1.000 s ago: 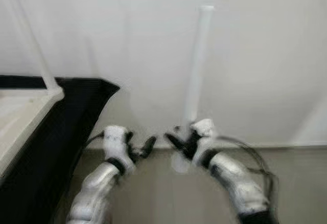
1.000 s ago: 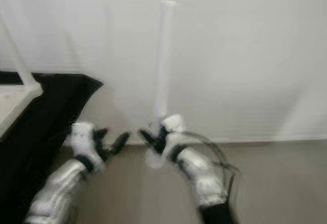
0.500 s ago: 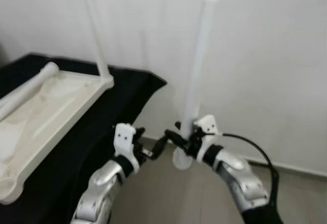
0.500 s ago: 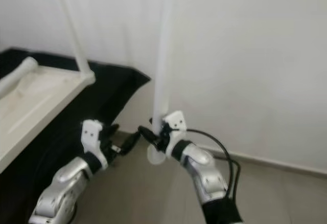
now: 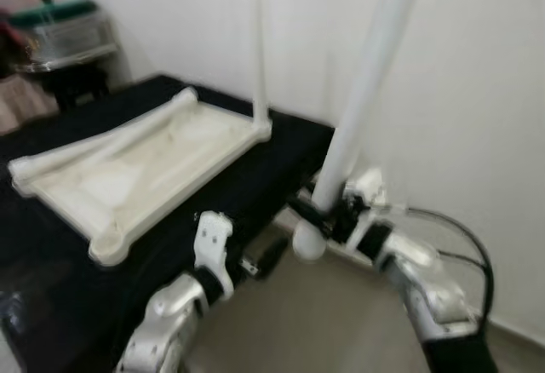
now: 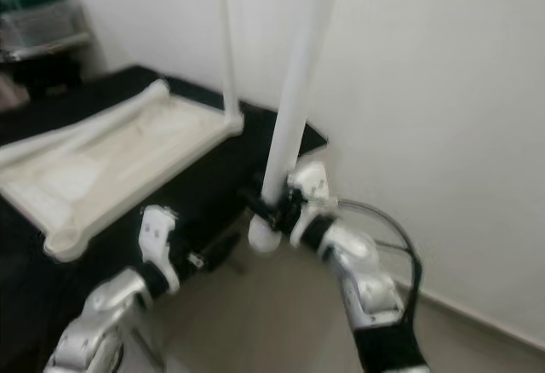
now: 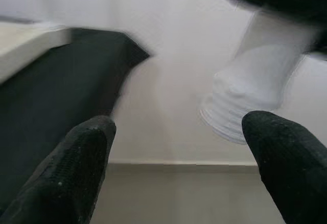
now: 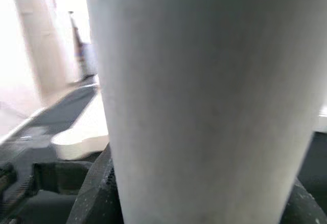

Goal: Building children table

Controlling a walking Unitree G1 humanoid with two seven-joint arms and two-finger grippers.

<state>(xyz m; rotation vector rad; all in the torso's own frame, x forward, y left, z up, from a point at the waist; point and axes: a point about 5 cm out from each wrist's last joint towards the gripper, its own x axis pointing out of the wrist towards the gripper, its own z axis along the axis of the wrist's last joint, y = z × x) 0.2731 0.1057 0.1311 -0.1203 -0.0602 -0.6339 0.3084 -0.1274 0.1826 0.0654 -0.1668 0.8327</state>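
A white children's table top (image 5: 136, 173) lies upside down on a black cloth surface (image 5: 51, 262), with one white leg (image 5: 260, 49) standing upright from its far corner. My right gripper (image 5: 328, 215) is shut on a second white table leg (image 5: 366, 83), held upright near its rounded lower end (image 5: 308, 243). That leg's side is close up in the right wrist view (image 8: 204, 106). My left gripper (image 5: 260, 258) is open and holds nothing, just left of the leg's lower end (image 7: 250, 96).
A white wall (image 5: 477, 92) stands close behind the held leg. Grey floor (image 5: 324, 322) lies below my arms. At the far left are a dark stand and a container with a green lid (image 5: 64, 28). A black cable (image 5: 451, 228) loops off the right wrist.
The camera has swung left, so the table top has come fully into view. The right gripper still holds the leg upright; the left stays open beside it.
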